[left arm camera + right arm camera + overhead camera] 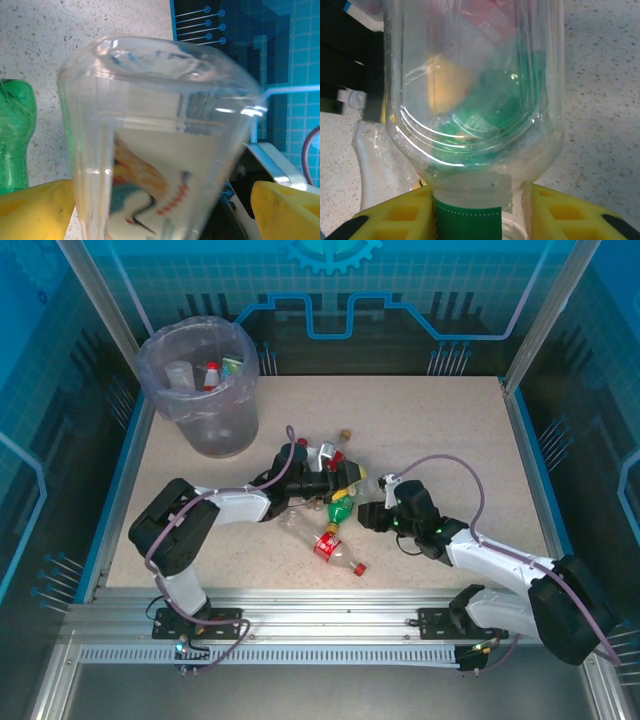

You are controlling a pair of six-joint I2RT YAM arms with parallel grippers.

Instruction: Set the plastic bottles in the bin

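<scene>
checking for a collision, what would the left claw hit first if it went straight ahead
Most likely the clear labelled bottle, which sits inside the open left claw; exact depth is hard to judge.

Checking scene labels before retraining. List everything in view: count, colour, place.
bin: one, grey with a translucent liner, table's far left corner
bottles in bin: at least three, mostly clear, one red-capped
red-label bottle: one, clear with a red cap, lying front centre
green bottle: one, green, mid-table
loose bottles: several, count unclear, clear, piled mid-table
printed-label bottle: one, clear, between the left fingers
green-band bottle: one, clear, in the right gripper
table: one, speckled beige
left gripper: yellow fingers, open around the printed-label bottle
right gripper: yellow fingers, shut on the green-band bottle
arms: two, white and black, near edge
</scene>
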